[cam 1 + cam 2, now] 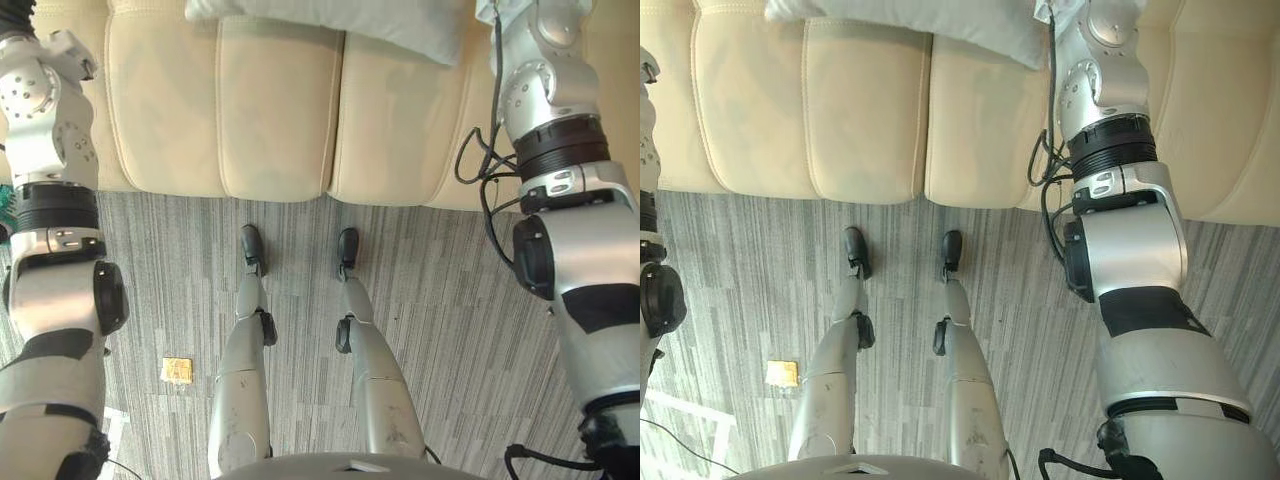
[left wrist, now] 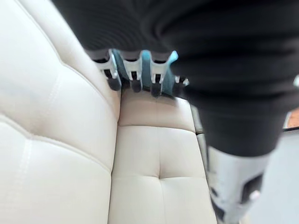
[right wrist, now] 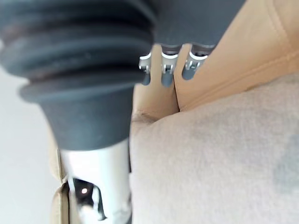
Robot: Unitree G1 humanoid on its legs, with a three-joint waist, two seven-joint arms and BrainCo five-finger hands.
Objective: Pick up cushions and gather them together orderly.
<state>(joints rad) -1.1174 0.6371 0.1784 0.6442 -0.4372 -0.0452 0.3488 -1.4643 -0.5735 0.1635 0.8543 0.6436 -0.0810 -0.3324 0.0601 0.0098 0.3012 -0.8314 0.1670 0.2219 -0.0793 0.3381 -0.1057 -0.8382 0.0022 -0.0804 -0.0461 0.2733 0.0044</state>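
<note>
Currently grey cushion (image 1: 330,25) lying across rear of cream sofa (image 1: 280,120) seat, its right end sitting beside right arm. Right hand (image 3: 167,70) hovering just above cushion's edge, fingers (image 3: 189,70) lying side by side, fairly straight, pinching nothing, tips pointing at crease of sofa back. Left hand (image 2: 132,77) hanging over bare sofa seat, apart from cushion, fingers close together in row, gripping nothing. Small tan square (image 1: 177,370) lying on striped grey carpet (image 1: 450,330).

cushion (image 1: 350,25) — pale grey | lying flat | on cream sofa (image 1: 270,110) seat
</note>
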